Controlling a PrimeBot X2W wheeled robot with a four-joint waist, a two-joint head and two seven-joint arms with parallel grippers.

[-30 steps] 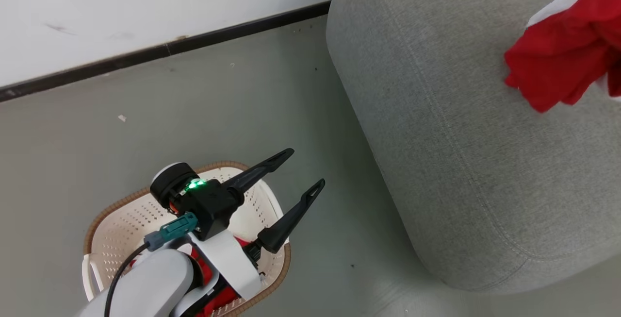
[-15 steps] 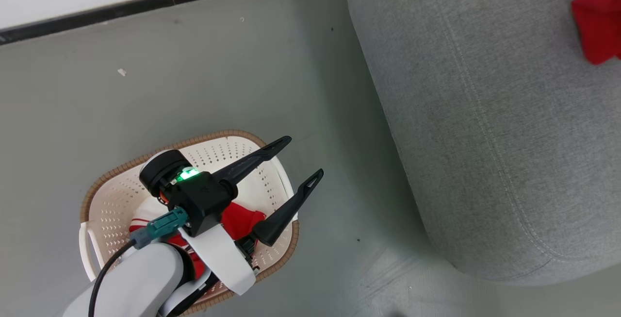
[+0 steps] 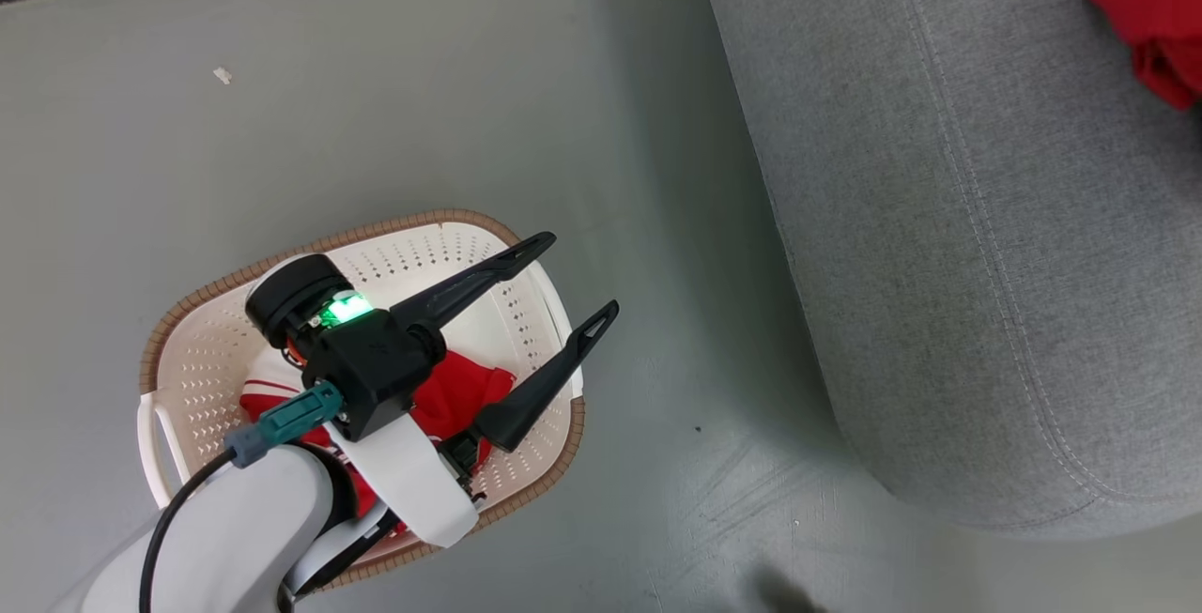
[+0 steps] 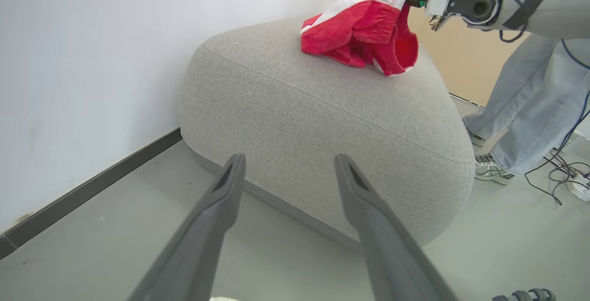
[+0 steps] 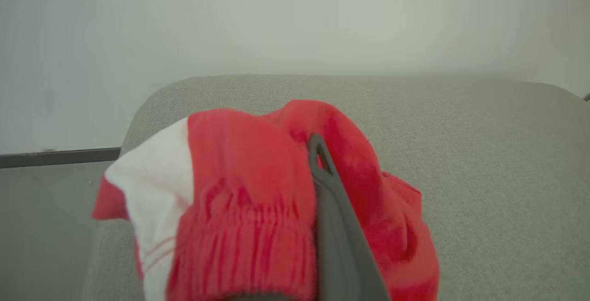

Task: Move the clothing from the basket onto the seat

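Red shorts (image 4: 364, 24) lie on the seat (image 4: 299, 116), clamped in the right gripper (image 5: 313, 153), and may snag its finger on release, sliding off, while the left gripper (image 3: 580, 273) hangs spread over a red garment (image 3: 460, 388) in the basket (image 3: 310, 242).

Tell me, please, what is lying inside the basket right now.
A crumpled red and white garment lies in the basket, beneath the open left gripper. The left forearm covers part of the garment and the basket's bottom, so anything more there cannot be seen.
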